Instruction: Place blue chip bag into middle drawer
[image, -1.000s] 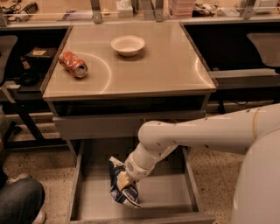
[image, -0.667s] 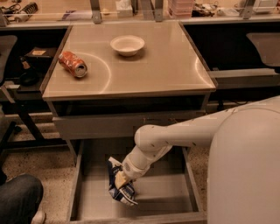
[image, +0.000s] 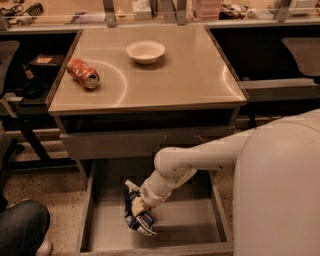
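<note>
The blue chip bag (image: 136, 210) is a crinkled dark-blue foil bag with white patches. It hangs low inside the open middle drawer (image: 185, 222), left of centre, close to the grey floor. My gripper (image: 141, 206) reaches down into the drawer from the right at the end of the white arm and is shut on the bag's upper part. The bag's lower end is at or just above the drawer floor; I cannot tell whether it touches.
A crushed orange soda can (image: 83, 73) and a white bowl (image: 145, 51) sit on the tan countertop (image: 190, 80). A closed grey drawer front (image: 125, 142) lies above the open drawer. A person's knee (image: 22, 225) is at the lower left.
The arm has drawn left and down a little with the bag. The bag sits slightly lower in the drawer. The robot's white body fills more of the right side.
</note>
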